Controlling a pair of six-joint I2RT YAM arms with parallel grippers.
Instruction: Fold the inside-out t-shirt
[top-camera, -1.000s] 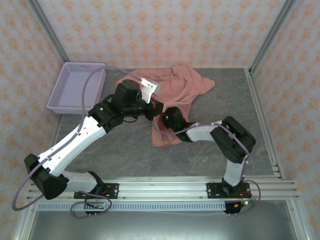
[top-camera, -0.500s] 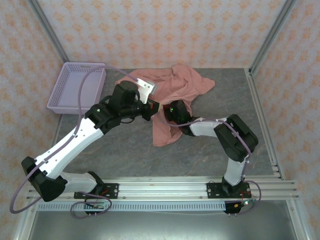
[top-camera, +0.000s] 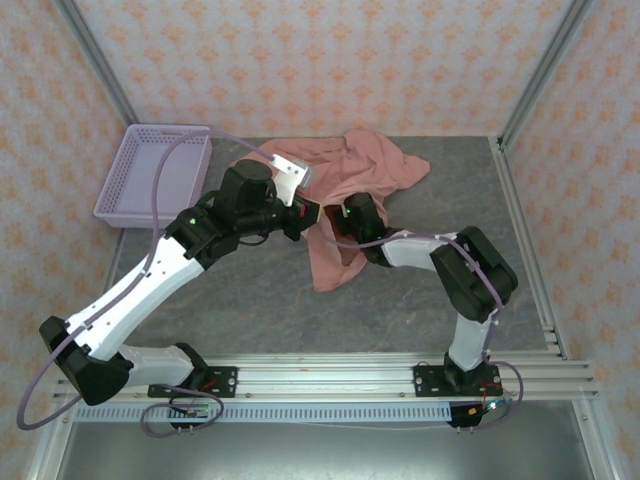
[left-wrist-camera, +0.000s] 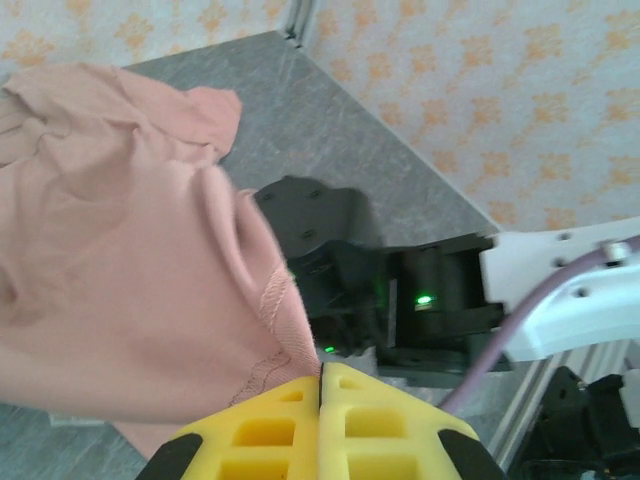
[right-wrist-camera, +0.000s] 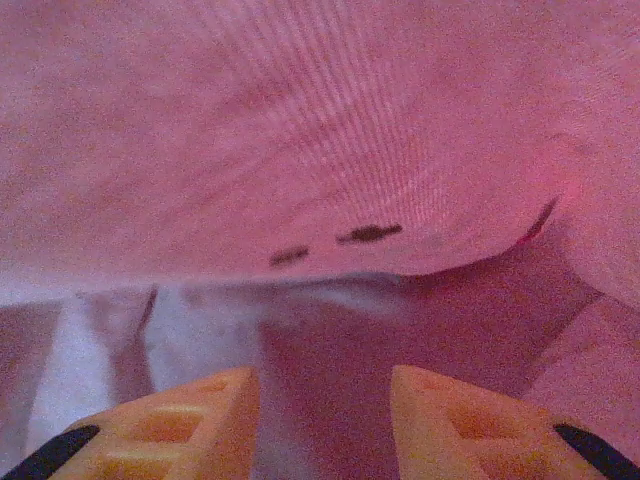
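one basket, one t-shirt; left tool pinches it, right tool parted.

Salmon-pink t-shirt, lavender basket, grey marbled table, yellow left end effector, floral-patterned walls.

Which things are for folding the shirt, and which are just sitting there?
For the job: t-shirt; left gripper, shut on its edge; right gripper, open amid the cloth.
Just sitting there: purple basket.
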